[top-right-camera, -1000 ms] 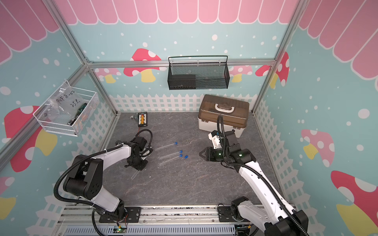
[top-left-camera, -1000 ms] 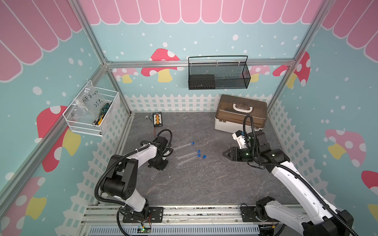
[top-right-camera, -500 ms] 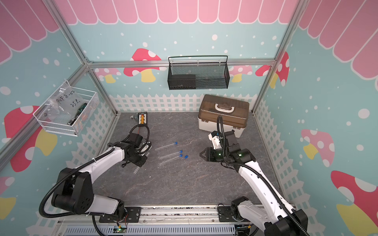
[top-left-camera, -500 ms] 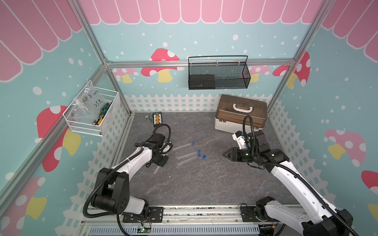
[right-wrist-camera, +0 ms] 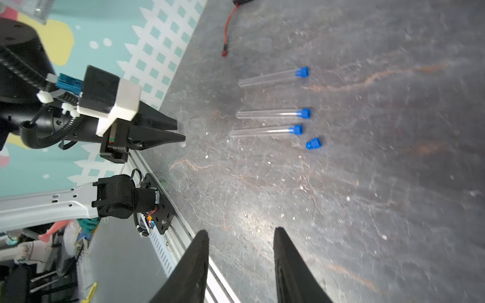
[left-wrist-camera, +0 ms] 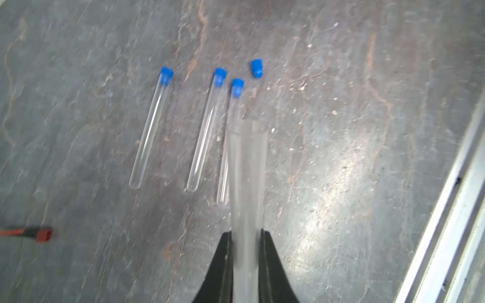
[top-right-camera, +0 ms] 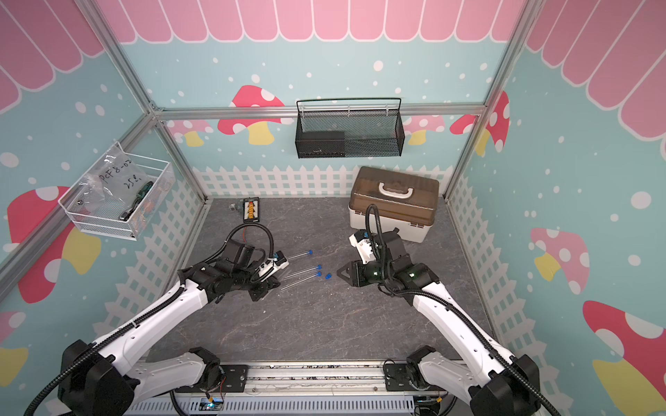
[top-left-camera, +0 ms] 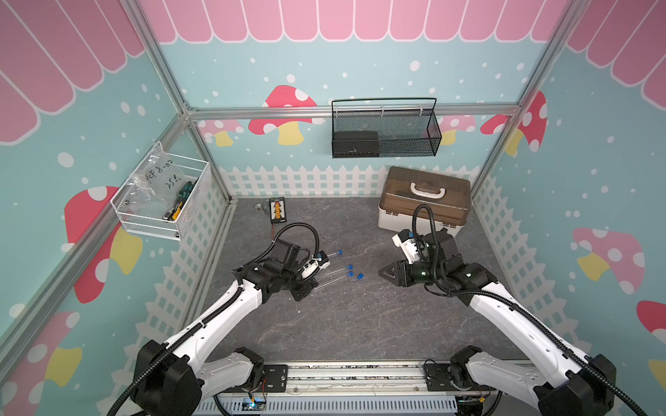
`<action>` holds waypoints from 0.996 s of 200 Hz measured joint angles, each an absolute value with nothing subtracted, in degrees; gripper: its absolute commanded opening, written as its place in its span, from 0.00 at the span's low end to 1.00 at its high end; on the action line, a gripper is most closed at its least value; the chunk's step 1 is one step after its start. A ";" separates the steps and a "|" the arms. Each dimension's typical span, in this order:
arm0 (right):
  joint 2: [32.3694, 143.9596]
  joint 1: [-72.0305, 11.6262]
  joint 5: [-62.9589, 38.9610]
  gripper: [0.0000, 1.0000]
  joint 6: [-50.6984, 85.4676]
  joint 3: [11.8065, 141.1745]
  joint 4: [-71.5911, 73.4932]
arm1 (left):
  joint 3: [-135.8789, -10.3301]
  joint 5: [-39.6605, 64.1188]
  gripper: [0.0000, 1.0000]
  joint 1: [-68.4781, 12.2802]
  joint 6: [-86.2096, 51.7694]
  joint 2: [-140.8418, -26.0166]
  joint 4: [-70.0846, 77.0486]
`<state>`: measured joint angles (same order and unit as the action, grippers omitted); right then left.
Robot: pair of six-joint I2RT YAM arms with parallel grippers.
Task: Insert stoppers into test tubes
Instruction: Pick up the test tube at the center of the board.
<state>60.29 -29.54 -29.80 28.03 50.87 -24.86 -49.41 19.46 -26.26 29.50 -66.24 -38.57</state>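
Observation:
My left gripper (left-wrist-camera: 245,233) is shut on a clear test tube (left-wrist-camera: 246,170) with no stopper; its open mouth points away from the jaws, above the table. Three more test tubes (left-wrist-camera: 151,131) (left-wrist-camera: 206,131) (left-wrist-camera: 226,162) lie side by side on the grey table, each with a blue stopper (left-wrist-camera: 219,74) in its mouth. One loose blue stopper (top-left-camera: 359,276) lies just right of them, also visible in the right wrist view (right-wrist-camera: 313,143). In both top views my left gripper (top-left-camera: 302,292) (top-right-camera: 261,293) sits at the tubes' rounded ends. My right gripper (top-left-camera: 383,272) (right-wrist-camera: 241,230) hovers open and empty, right of the loose stopper.
A brown-lidded toolbox (top-left-camera: 425,201) stands at the back right. A small black connector board (top-left-camera: 277,209) with a red wire (left-wrist-camera: 26,233) lies at the back left. A black mesh basket (top-left-camera: 383,131) and a white wire basket (top-left-camera: 162,201) hang on the walls. The metal rail (top-left-camera: 353,376) runs along the front.
My left arm has swung its elbow out and carried the gripper, with the tube in it, a little right towards the lying tubes. The right arm has moved slightly left.

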 measured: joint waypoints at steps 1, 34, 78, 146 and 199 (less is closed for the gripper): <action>60.23 -29.67 -29.80 0.41 27.90 50.72 -24.64 | -49.32 19.81 0.11 -26.39 29.56 -66.15 -38.37; 57.63 -34.20 -29.34 0.44 22.83 44.66 -14.55 | -48.21 27.31 0.11 -27.68 30.35 -65.01 -33.43; 59.88 -36.86 -29.45 0.47 20.36 43.99 -4.91 | -47.53 35.16 0.11 -28.73 30.41 -64.79 -28.05; 63.13 -40.82 -30.94 0.48 17.17 43.99 6.92 | -46.33 41.34 0.11 -29.30 29.45 -64.79 -23.24; 67.92 -43.27 -30.52 0.43 14.98 44.12 8.14 | -46.24 42.68 0.11 -29.39 28.73 -64.79 -21.58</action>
<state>67.92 -43.27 -30.52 14.98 44.12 8.14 -46.24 42.68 -29.39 28.73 -64.79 -21.58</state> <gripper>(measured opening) 0.451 0.157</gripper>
